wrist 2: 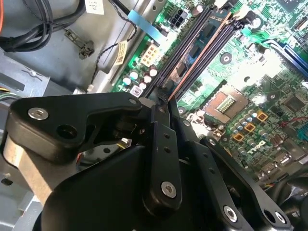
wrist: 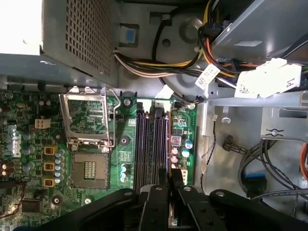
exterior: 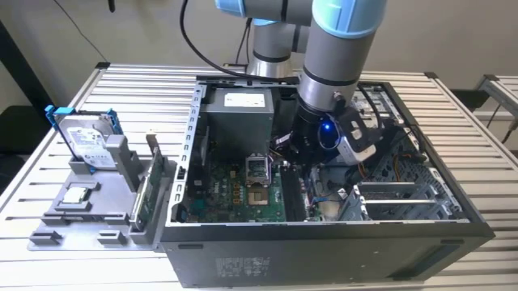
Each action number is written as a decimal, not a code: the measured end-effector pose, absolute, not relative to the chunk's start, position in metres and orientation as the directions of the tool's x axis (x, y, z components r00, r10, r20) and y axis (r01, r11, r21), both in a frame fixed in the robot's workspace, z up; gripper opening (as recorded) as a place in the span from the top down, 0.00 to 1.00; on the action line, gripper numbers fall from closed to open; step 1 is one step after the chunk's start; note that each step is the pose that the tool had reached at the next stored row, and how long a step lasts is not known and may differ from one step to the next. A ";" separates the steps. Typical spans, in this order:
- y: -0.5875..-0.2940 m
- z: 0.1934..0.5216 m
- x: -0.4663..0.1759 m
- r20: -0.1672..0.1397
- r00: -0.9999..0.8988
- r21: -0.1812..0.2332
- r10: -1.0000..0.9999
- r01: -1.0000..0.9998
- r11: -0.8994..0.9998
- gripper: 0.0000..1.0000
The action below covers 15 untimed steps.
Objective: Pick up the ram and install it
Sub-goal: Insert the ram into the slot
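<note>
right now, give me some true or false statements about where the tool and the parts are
1. The tool is shut on the ram at the memory slots. True.
2. The hard drive is mounted inside the case. False: it stands in the gray fixture outside the case, on the exterior view's left.
3. The CPU socket's cover is flipped open. True.
4. The green circuit card is in the tool. False: it stands upright in the fixture.
</note>
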State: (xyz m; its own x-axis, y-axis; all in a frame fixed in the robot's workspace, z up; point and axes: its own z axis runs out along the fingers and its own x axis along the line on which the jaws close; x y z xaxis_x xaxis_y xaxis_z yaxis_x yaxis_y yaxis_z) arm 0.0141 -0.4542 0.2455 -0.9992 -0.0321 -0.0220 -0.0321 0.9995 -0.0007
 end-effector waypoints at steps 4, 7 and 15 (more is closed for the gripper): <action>-0.455 0.242 0.014 -0.022 -0.999 -0.001 -0.030 -0.030 1.000 0.85; -0.455 0.241 0.014 -0.022 -0.999 -0.001 -0.029 -0.029 1.000 0.85; -0.455 0.239 0.014 -0.021 -0.999 -0.002 -0.029 -0.029 1.000 0.85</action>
State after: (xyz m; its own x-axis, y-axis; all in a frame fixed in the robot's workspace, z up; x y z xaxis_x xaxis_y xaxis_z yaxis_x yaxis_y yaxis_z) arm 0.0137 -0.4548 0.2394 -0.9993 -0.0292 -0.0213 -0.0292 0.9996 -0.0024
